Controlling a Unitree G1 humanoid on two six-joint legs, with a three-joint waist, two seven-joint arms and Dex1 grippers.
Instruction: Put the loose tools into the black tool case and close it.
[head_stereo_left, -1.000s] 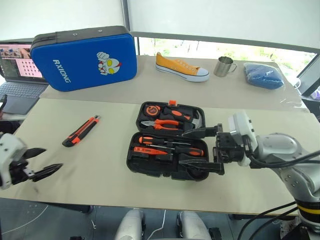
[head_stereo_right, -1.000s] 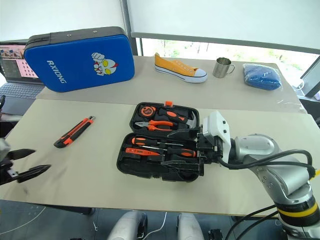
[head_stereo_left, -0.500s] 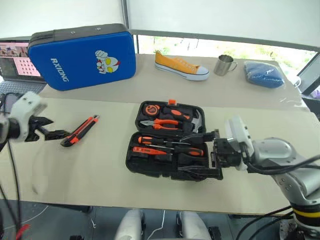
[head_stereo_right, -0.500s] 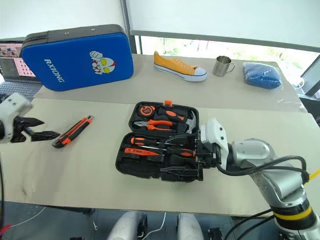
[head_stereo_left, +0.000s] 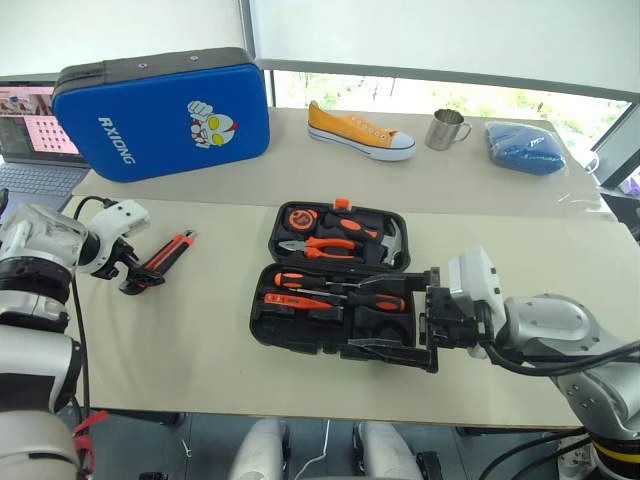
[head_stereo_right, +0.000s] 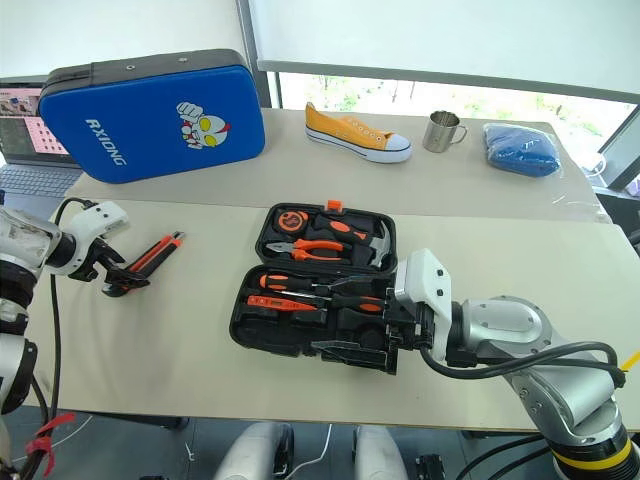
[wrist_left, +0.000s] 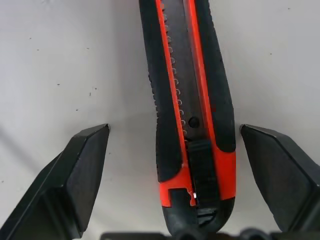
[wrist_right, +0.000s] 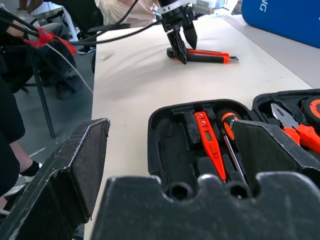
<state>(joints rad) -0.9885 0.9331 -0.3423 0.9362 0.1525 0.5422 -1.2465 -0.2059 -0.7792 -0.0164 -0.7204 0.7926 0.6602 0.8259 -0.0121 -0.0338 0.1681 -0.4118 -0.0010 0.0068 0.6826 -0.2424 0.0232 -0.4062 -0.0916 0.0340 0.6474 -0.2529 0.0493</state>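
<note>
Nearby, left hand (wrist_left: 170, 150) spread astride utility knife (wrist_left: 192, 125), right hand (head_stereo_left: 415, 318) spread beside open tool case (head_stereo_left: 335, 300), blue case (head_stereo_left: 165, 110) behind.

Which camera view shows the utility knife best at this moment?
The left wrist view: the utility knife lies close up between the open left gripper. The eye views show it small on the table; the right wrist view shows it far off.

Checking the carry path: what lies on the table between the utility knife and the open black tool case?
Nothing: in the left eye view, bare table separates the utility knife from the black tool case.
</note>
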